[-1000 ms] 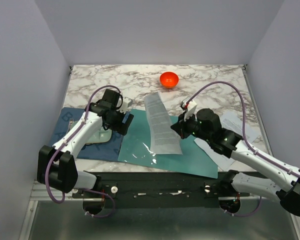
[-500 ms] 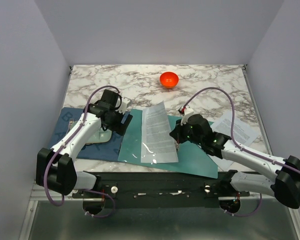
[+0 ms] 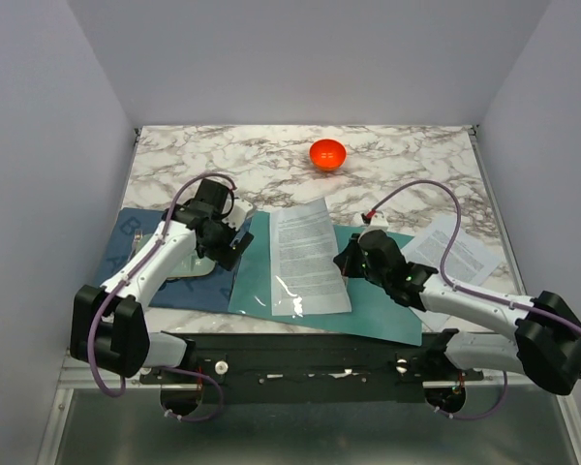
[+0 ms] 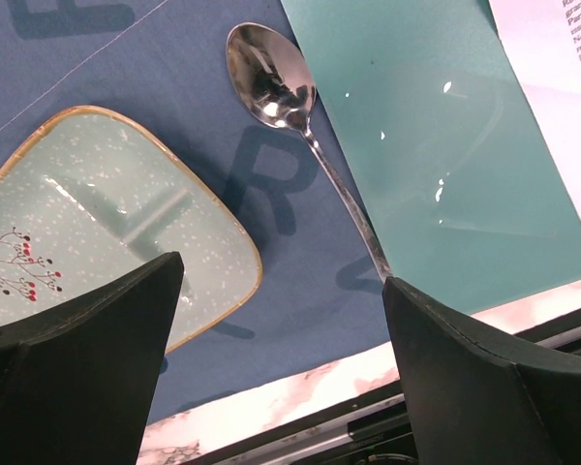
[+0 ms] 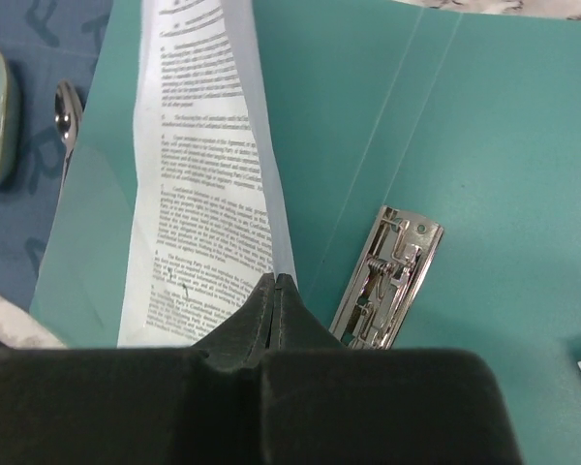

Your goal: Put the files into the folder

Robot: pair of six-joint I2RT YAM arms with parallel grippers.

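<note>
The files [image 3: 308, 257] are white printed sheets lying along the left half of the open teal folder [image 3: 373, 312]. My right gripper [image 3: 342, 260] is shut on their right edge. In the right wrist view the closed fingertips [image 5: 284, 283] pinch the raised edge of the files [image 5: 198, 194] above the folder [image 5: 465, 136], next to its metal clip [image 5: 387, 276]. My left gripper [image 3: 230, 244] hangs open over the blue mat, just left of the folder [image 4: 436, 126], with nothing between its fingers [image 4: 281, 281].
A blue cloth mat [image 3: 131, 247] carries a pale green tray [image 4: 87, 213] and a metal spoon [image 4: 281, 87]. A red bowl [image 3: 327, 153] sits at the back. More white printed paper [image 3: 457, 254] lies right of the folder.
My right gripper has come down, and the files have gone from steeply tilted to nearly flat on the folder. The left gripper shifted slightly.
</note>
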